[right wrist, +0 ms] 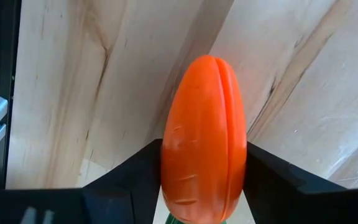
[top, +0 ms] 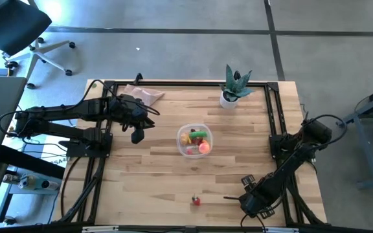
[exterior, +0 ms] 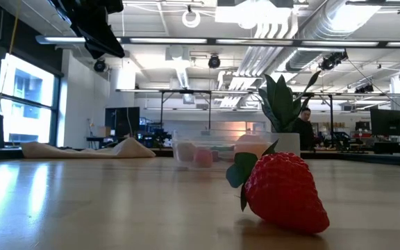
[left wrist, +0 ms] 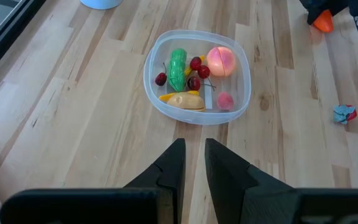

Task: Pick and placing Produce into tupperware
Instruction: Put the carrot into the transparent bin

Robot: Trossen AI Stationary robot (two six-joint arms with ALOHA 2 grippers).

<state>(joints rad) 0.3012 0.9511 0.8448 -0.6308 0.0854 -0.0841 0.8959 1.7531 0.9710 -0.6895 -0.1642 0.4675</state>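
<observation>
The clear round tupperware (top: 195, 140) stands mid-table and holds several produce pieces: a green one, a peach-coloured ball, cherries and yellow bits (left wrist: 191, 78). A red strawberry (top: 196, 200) lies on its side near the front edge and looms large in the low view (exterior: 283, 191). My right gripper (top: 254, 200) is at the front right, shut on the orange carrot (right wrist: 204, 137). My left gripper (left wrist: 193, 158) hangs shut above the table, left of the tupperware, with nothing in it. My right gripper pinches the carrot's thick end (right wrist: 169, 186) between its two fingers (right wrist: 129, 180), one on each side. The fingers come from above, pointing steeply down, and lie along the carrot. The carrot's tip (left wrist: 323, 23) pokes out beyond them toward the wood; I cannot tell whether it touches.
A spiky green plant in a white pot (top: 234, 87) stands at the back, right of centre. A beige cloth (top: 144, 95) lies at the back left. A black frame (top: 274, 116) runs along the table's edges. Bare wood lies between the strawberry and the tupperware.
</observation>
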